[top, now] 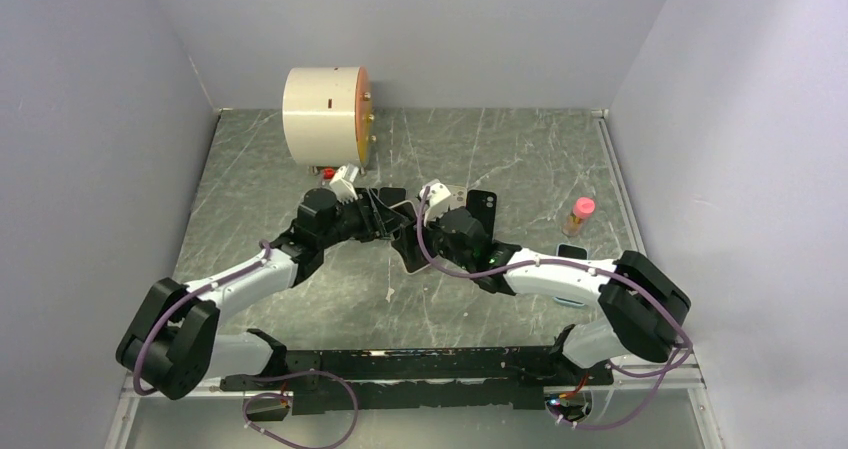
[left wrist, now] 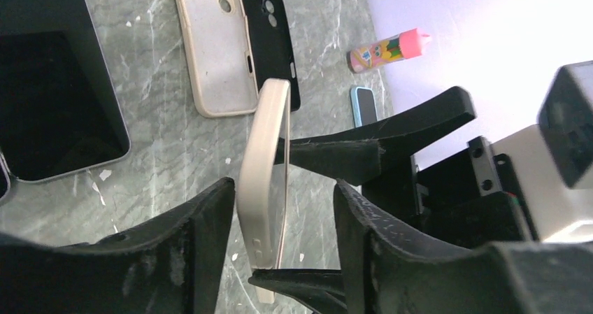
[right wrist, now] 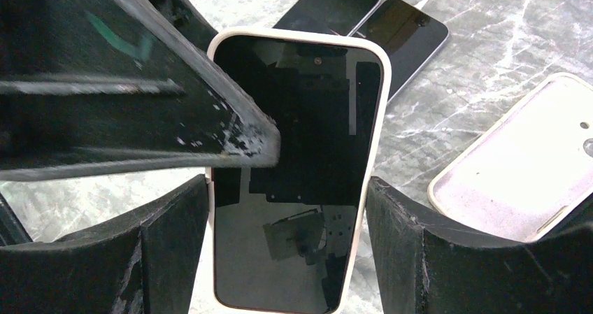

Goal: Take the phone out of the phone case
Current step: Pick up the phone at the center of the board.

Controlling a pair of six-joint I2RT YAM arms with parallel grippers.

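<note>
One phone (right wrist: 301,118) in its phone case (left wrist: 262,181), right gripper (right wrist: 288,195) clamped on that case, left gripper (left wrist: 283,188) gaping around it. Also two empty cases (left wrist: 213,48) and two bare phones (right wrist: 405,34) lying side by side.

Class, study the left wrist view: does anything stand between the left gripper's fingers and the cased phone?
Nothing visible does. The cased phone stands edge-on in the gap of the left gripper, with nothing between it and either finger. The right gripper's fingers clamp its long edges, clear of both faces.
</note>
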